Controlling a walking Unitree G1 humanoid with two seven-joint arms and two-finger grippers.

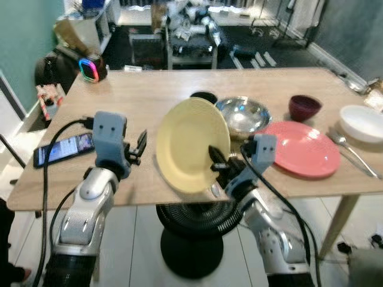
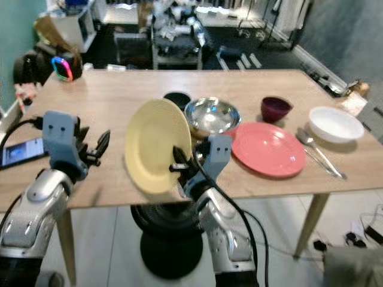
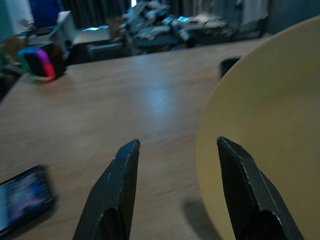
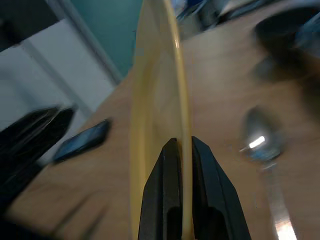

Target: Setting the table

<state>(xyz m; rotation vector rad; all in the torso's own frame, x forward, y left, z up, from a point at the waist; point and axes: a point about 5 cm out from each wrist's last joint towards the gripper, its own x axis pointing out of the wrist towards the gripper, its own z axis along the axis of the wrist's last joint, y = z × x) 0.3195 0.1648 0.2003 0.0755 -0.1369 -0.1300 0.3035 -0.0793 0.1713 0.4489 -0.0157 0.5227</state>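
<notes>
The robot's left gripper (image 1: 139, 147) hovered w/ fingers spread, empty, above the light wooden table (image 1: 143, 101), just beside the round pale-yellow plate (image 1: 191, 143). The right gripper (image 1: 216, 160) pinched that plate's lower rim, holding it nearly on edge above the table's near edge. Risk: a thin rim pinch could slip & drop it onto the small silver spoon (image 4: 257, 137) below. Plate looked smooth, matte, unchipped.
</notes>
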